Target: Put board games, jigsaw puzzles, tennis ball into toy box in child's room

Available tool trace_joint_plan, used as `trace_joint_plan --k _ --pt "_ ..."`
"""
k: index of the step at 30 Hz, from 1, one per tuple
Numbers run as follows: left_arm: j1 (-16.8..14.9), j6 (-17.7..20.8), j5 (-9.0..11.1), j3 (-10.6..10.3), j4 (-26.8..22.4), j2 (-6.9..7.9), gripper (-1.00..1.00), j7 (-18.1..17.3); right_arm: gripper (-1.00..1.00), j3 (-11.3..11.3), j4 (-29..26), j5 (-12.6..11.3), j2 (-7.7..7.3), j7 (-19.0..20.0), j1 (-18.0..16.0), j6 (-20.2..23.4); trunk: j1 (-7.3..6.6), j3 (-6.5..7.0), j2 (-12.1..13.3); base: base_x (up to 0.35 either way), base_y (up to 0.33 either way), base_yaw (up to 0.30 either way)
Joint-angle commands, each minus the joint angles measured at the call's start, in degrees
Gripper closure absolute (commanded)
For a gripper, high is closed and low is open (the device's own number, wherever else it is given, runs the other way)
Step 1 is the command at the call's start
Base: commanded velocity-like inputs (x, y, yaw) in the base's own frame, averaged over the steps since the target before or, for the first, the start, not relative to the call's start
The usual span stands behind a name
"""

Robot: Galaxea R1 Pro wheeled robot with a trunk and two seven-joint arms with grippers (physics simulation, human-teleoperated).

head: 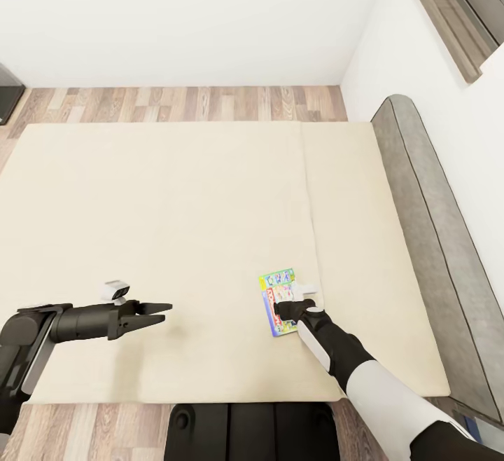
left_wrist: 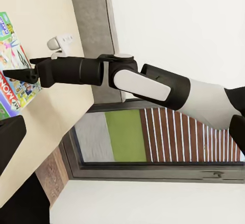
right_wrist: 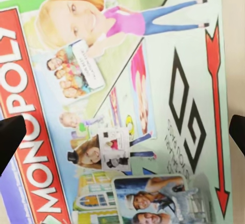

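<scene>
Head view: our right gripper (head: 282, 305), fingers spread wide and holding nothing, hovered directly over the board game (head: 278, 301) on the bed (head: 175, 237).

White walls (head: 175, 19), wood plank floor (head: 182, 104), dark-framed window (head: 455, 5).

Board games: one (head: 279, 303) — a green-edged box with busy print, lettered MONOPOLY, lying flat.
Beds: one (head: 175, 237) — beige mattress.
Headboards: one (head: 434, 237), grey.
Robot arms: two.
Grippers: two — left gripper (head: 159, 311) and right gripper (head: 283, 306).
Windows: one (left_wrist: 153, 142), dark-framed, seen from the left wrist.
</scene>
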Motion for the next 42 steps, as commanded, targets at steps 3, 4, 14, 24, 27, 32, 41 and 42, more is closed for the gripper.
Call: trace_joint_plan --k 3,4,14,24,27,32,41,42 --pt "0.0 0.6 0.0 0.0 0.0 0.04 -1.00 -0.2 -1.00 0.3 -0.1 -0.6 -0.08 -0.6 0.0 0.2 0.03 -0.11 -0.1 0.000 0.000 0.000" --pt "0.0 0.6 0.0 0.0 0.0 0.04 -1.00 -0.2 -1.00 0.3 -0.1 -0.6 -0.10 -0.6 0.0 0.2 0.03 -0.12 -0.1 0.000 0.000 0.000" --pt "0.0 0.6 0.0 0.0 0.0 0.05 -1.00 -0.2 -1.00 0.3 -0.1 -0.6 -0.12 -0.5 0.0 0.2 0.03 -0.14 -0.1 0.000 0.000 0.000" --pt "0.0 0.6 0.0 0.0 0.0 -0.02 -1.00 -0.2 -1.00 0.3 -0.1 -0.6 -0.12 -0.6 0.0 0.2 0.03 -0.24 -0.1 0.000 0.000 0.000" --pt "0.0 0.6 0.0 0.0 0.0 -0.01 -1.00 -0.2 -1.00 0.3 -0.1 -0.6 -0.12 -0.6 0.0 0.2 0.03 -0.35 -0.1 0.000 0.000 0.000" --pt "0.0 0.6 0.0 0.0 0.0 0.00 -1.00 -0.2 -1.00 0.3 -0.1 -0.5 -0.12 -0.6 0.0 0.2 0.03 -0.67 -0.1 0.000 0.000 0.000" --pt "0.0 0.6 0.0 0.0 0.0 0.00 -1.00 -0.2 -1.00 0.3 0.0 -0.5 -0.05 -0.6 0.0 0.2 0.03 -0.99 -0.1 0.000 0.000 0.000" --pt "0.0 0.6 0.0 0.0 0.0 0.01 -1.00 -0.2 -1.00 0.3 0.0 -0.5 -0.05 -0.6 0.0 0.2 0.03 -1.00 -0.1 0.000 0.000 0.000"
